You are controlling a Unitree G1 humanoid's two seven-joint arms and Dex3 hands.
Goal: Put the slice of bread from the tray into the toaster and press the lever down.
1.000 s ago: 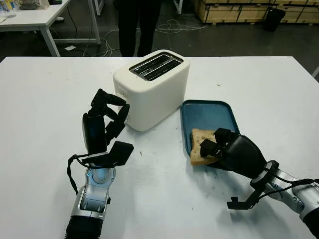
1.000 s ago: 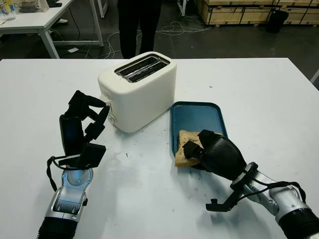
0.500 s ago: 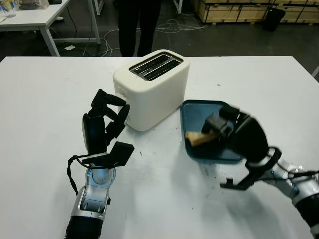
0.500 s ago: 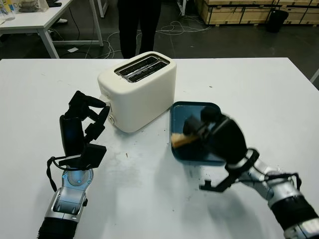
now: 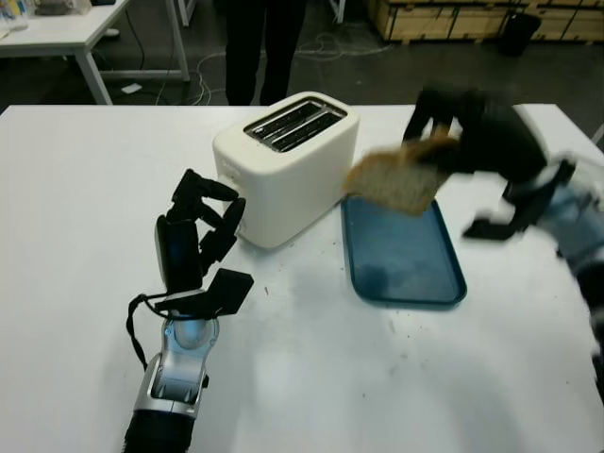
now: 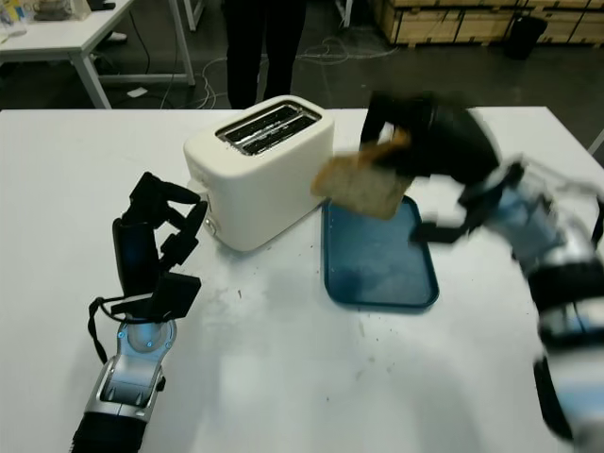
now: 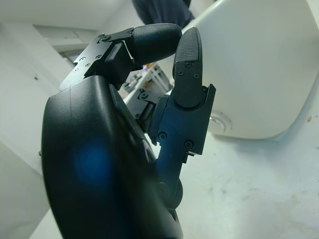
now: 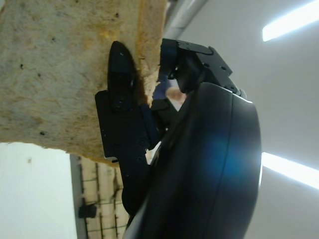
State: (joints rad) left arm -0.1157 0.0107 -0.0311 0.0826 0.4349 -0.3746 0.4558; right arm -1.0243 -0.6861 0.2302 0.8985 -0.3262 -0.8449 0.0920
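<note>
My right hand [image 5: 444, 127] is shut on the slice of bread [image 5: 394, 181], holding it in the air above the far end of the blue tray [image 5: 404, 257], just right of the white toaster [image 5: 286, 168]. The slice hangs down and to the left from the fingers [image 8: 121, 82]. The toaster's two slots [image 5: 294, 125] face up, and nothing sticks out of them. My left hand [image 5: 203, 222] is raised close to the toaster's near left end, fingers curled, holding nothing; a round knob [image 7: 220, 122] on the toaster's end wall is next to it.
A person in dark trousers [image 5: 262, 42] stands behind the table's far edge. Crumbs lie on the white tabletop [image 5: 396, 326] near the tray. A second white table [image 5: 85, 33] stands at the back left.
My right hand has lifted the bread off the tray and swung it up and back, level with the toaster's top. The left hand has stayed put.
</note>
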